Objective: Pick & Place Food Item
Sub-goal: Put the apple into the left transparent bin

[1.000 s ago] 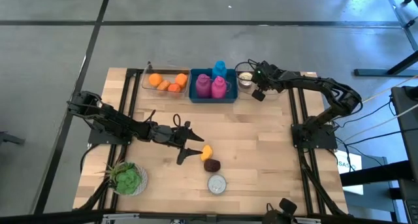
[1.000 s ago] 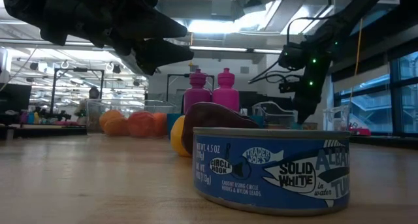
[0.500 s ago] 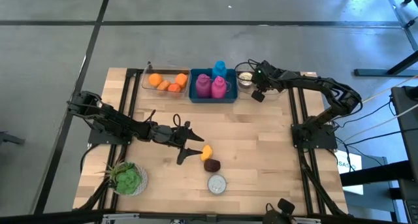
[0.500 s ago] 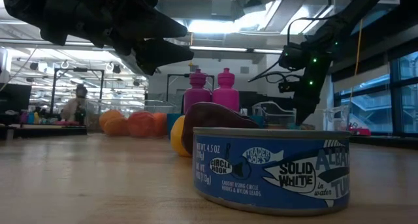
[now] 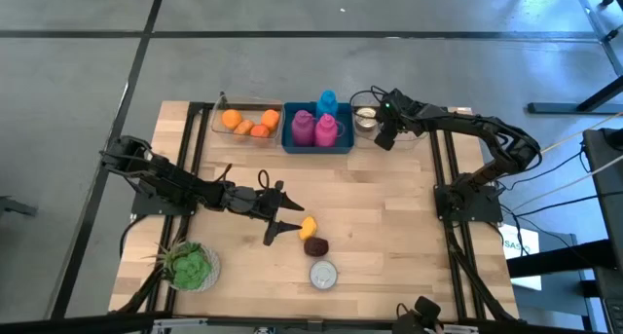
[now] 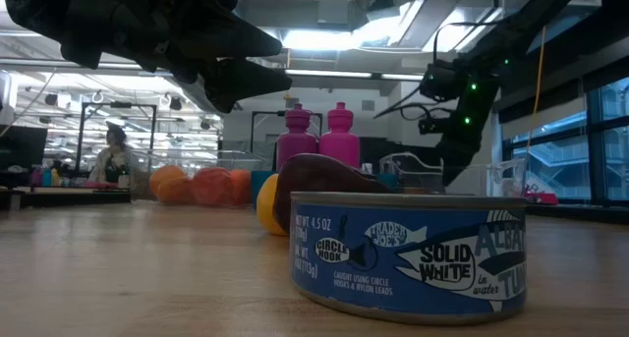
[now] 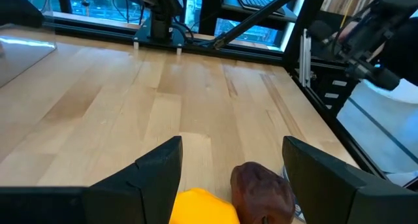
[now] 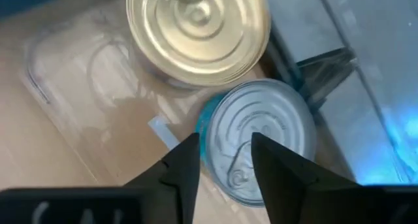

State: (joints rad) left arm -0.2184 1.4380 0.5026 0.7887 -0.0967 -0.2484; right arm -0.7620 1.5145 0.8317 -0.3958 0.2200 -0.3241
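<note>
Parted high above the table, short of the yellow food piece (image 7: 204, 206) at table centre, left gripper (image 5: 284, 223) risks nudging the touching brown item (image 7: 263, 191) at its 4 o'clock; right gripper (image 8: 219, 165), narrowly parted, over two cans (image 8: 261, 138) in the clear tray (image 8: 78, 87); oranges (image 5: 246, 122) binned at 11.

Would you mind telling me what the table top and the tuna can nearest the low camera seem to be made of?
The table top looks like pale wood with a smooth matte finish: plank seams and grain show. The tuna can appears to be metal under a glossy blue printed label; from above its bare lid looks silvery.
</note>
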